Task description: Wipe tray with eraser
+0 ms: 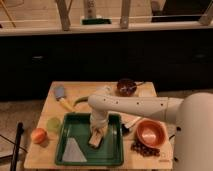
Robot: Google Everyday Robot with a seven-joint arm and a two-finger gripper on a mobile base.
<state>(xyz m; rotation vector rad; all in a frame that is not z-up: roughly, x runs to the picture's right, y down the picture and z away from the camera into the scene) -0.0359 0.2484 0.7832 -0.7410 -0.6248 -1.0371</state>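
**In the green tray: eraser right under the gripper**

From my console, the gripper [96,131] hangs inside the tray [77,129], right of centre. The eraser [94,139] sits directly beneath it, touching the tray floor. I cannot tell whether the grip is clamped on the block. The eraser's long axis runs roughly near-to-far, slightly tilted. Bare floor lies to its left, so I judge the wipe should sweep that way. The tray also holds a pale triangular sheet [75,150] at its near-left. The orange bowl [151,132] beside it looks empty.
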